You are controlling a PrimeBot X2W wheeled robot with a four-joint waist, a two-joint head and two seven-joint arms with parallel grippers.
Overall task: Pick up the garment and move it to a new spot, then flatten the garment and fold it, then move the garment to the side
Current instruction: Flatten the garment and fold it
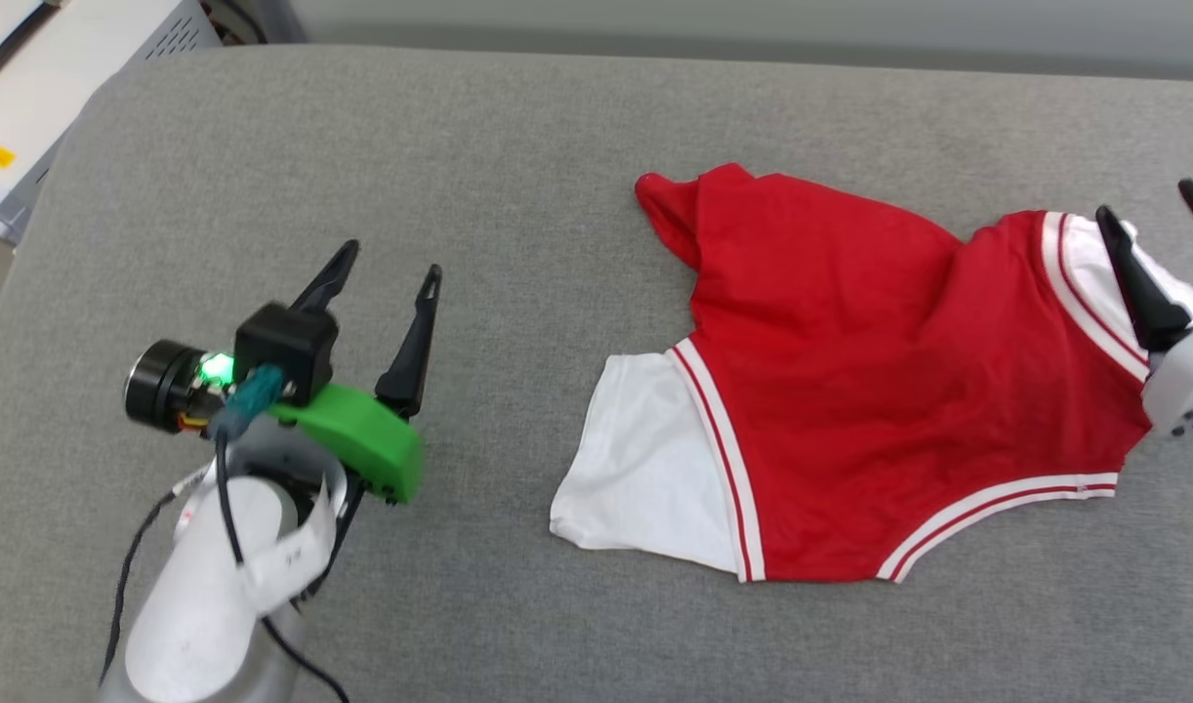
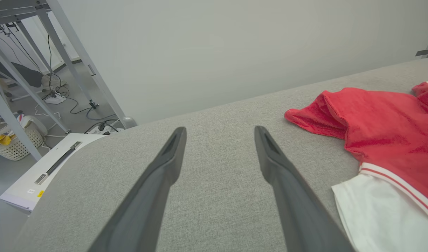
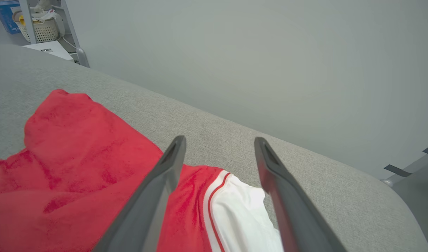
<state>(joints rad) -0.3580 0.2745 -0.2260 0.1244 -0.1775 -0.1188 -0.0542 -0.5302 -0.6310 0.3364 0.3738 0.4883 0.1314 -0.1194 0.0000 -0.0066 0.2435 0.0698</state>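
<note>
Big grey cushion (image 1: 518, 146) carries everything. The garment (image 1: 850, 371) lies rumpled on its right half, red side up with no lettering showing, one white sleeve toward the near edge. The left gripper (image 1: 390, 262) sits over bare fabric on the left half, fingers spread, holding nothing. The right gripper (image 1: 1146, 200) is spread too, over the other sleeve by the right edge.

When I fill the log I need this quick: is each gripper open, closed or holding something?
Left gripper: open, empty, over the grey surface beside the shirt.
Right gripper: open, empty, above the shirt's white sleeve.
</note>
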